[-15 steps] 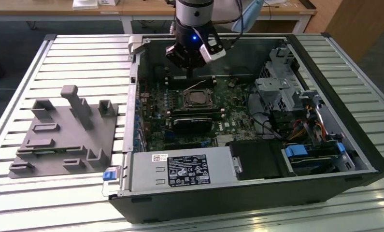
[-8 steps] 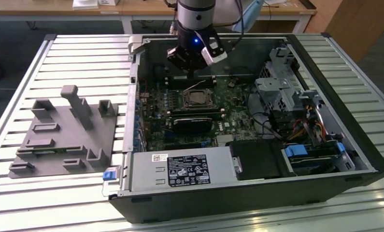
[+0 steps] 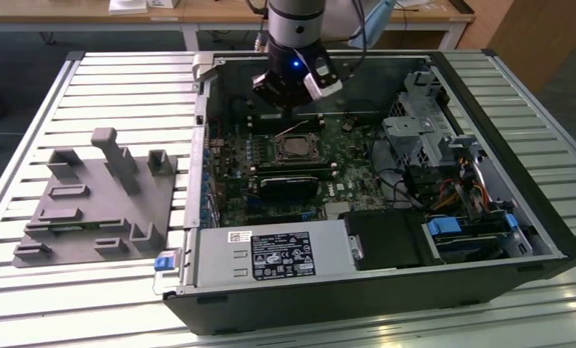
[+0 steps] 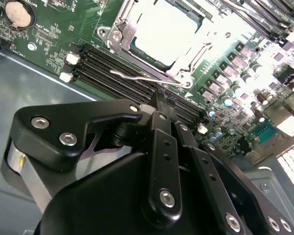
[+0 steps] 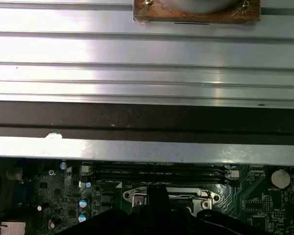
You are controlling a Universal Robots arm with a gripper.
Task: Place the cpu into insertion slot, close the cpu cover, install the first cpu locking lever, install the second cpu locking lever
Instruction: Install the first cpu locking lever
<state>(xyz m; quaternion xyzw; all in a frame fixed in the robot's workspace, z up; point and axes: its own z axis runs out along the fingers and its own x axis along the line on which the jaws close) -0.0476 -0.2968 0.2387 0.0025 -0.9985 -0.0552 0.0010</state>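
Note:
In the exterior view my gripper (image 3: 288, 106) hangs inside the open computer case, just beyond the far edge of the insertion slot (image 3: 295, 148). The cpu (image 4: 162, 32) lies in the slot with its bright silver top showing. The cpu cover (image 4: 121, 30) appears to lie flat around it as a silver frame. A thin wire locking lever (image 4: 137, 77) runs along the slot's far side, and in the exterior view it stands a little raised. My gripper (image 4: 157, 100) has its black fingers drawn together, tip close beside that lever, with nothing seen between them. In the first wrist view the gripper (image 5: 157, 196) is a dark shape before the slot (image 5: 206, 197).
Long black memory slots (image 4: 117, 73) lie between the gripper and the socket. A black card (image 3: 290, 185), a grey labelled power-supply box (image 3: 268, 255) and a drive cage (image 3: 423, 138) crowd the case. A grey fixture (image 3: 94, 199) stands on the slatted table at the exterior view's left.

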